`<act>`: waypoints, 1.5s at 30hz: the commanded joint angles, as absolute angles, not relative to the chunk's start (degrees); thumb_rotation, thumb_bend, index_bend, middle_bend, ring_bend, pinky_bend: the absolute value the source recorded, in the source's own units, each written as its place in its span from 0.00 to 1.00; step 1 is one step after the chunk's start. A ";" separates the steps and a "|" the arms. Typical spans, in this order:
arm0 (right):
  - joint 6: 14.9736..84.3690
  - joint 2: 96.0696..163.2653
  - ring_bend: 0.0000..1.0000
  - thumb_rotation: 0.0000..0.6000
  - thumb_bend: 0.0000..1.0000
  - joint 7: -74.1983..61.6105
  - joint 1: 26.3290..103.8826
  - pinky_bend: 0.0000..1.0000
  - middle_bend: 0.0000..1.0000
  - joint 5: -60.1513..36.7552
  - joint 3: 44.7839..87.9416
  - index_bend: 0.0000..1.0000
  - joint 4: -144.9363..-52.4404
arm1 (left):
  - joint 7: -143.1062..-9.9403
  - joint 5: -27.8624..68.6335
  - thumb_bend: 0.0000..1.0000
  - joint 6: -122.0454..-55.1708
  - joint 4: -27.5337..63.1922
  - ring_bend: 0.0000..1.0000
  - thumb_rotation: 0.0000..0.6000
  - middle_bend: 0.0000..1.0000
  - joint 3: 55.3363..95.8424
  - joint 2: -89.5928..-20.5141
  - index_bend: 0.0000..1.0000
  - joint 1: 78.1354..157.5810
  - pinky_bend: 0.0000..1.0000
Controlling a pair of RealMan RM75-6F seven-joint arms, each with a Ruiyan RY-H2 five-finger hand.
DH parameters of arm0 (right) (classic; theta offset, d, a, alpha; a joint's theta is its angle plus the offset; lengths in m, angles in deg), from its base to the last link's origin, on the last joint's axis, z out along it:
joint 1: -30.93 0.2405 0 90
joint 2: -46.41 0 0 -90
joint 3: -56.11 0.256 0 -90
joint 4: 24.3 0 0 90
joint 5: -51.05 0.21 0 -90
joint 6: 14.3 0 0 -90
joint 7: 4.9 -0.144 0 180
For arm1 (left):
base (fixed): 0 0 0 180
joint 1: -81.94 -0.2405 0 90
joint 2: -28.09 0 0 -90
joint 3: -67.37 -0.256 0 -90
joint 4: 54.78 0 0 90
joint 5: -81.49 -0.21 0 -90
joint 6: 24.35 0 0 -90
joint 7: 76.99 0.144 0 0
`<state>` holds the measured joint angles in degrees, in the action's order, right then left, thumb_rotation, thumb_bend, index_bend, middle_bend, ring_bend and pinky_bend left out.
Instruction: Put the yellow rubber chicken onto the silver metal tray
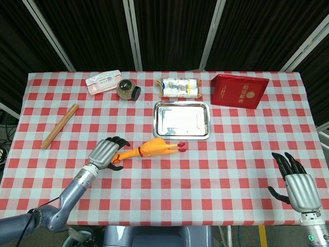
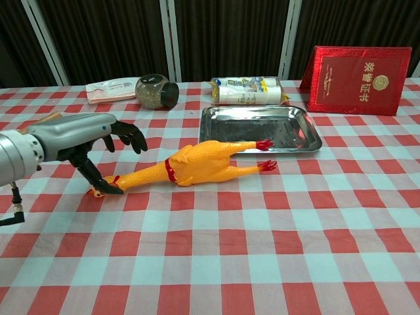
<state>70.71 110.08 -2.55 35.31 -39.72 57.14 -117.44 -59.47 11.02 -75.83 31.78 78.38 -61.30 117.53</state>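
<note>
The yellow rubber chicken (image 1: 151,149) (image 2: 197,164) lies on its side on the checked cloth, head to the left, red feet by the near edge of the silver metal tray (image 1: 182,121) (image 2: 262,125). The tray holds nothing. My left hand (image 1: 105,153) (image 2: 72,138) hovers at the chicken's head, fingers spread above the neck, thumb down beside the beak; it grips nothing. My right hand (image 1: 298,185) stays open at the table's near right corner, far from the chicken, and shows only in the head view.
Along the back edge lie a white packet (image 1: 103,81), a tipped glass jar (image 1: 127,89), a bagged roll (image 1: 178,87) and a red certificate folder. A wooden stick (image 1: 59,126) lies at the left.
</note>
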 commanded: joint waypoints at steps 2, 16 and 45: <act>70.61 110.04 0.05 1.00 0.24 -2.82 35.21 0.18 0.13 -39.66 56.97 0.00 -117.44 | -57.50 15.10 0.08 -77.51 28.08 0.19 1.00 0.27 79.71 -65.89 0.26 118.92 0.29; 70.30 109.68 0.05 1.00 0.24 -3.19 34.87 0.18 0.13 -38.80 56.83 0.00 -117.71 | -58.65 19.93 0.16 -74.96 21.86 0.27 1.00 0.35 80.63 -72.17 0.31 122.51 0.34; 71.06 108.33 0.05 1.00 0.24 -6.07 34.64 0.18 0.13 -40.84 56.37 0.00 -119.30 | -70.89 3.30 0.85 -84.54 23.45 0.57 1.00 0.69 77.06 -66.92 0.66 121.77 0.64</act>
